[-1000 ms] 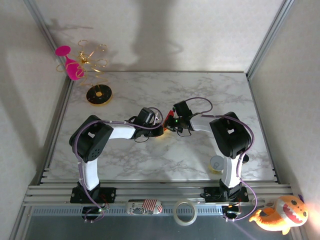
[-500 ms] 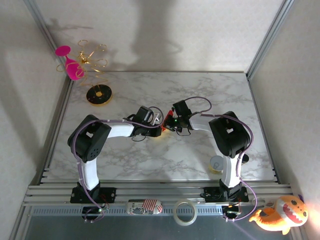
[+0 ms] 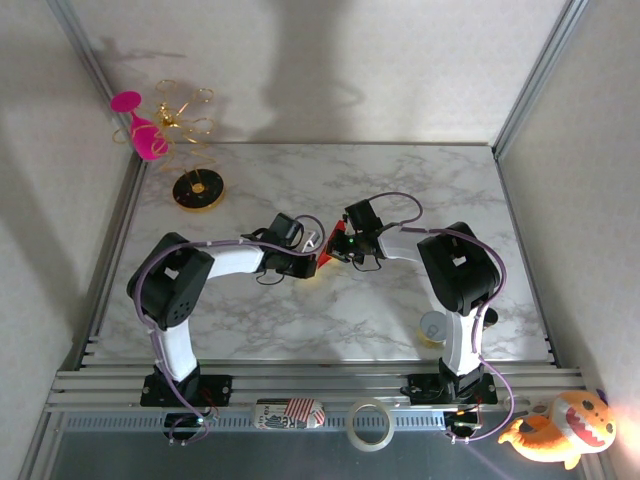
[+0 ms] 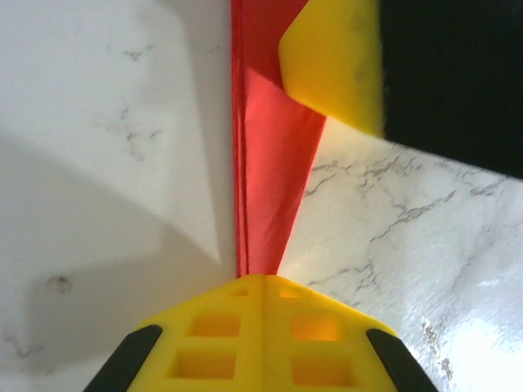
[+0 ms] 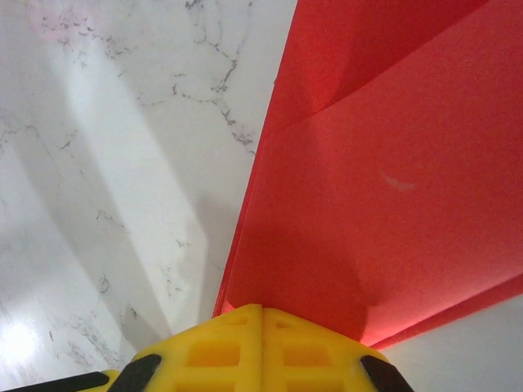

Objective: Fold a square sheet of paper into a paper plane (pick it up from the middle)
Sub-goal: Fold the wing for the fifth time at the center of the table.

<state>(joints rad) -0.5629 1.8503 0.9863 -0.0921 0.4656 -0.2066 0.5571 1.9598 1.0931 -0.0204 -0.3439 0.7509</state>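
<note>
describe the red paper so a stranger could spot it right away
Look at the middle of the marble table, where the two arms meet. Pressed down by the left gripper and right gripper is the folded red paper, bright red, unlike the pink glass far back left.

Plain bright red paper (image 4: 270, 163); yellow left gripper (image 4: 263, 282); white, grey-veined marble table (image 3: 420, 180).

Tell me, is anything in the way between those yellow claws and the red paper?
Nothing visible. The left gripper and the right gripper are each shut and pressed directly on the folded red paper, the right one holding it down while the left one slides along it.
</note>
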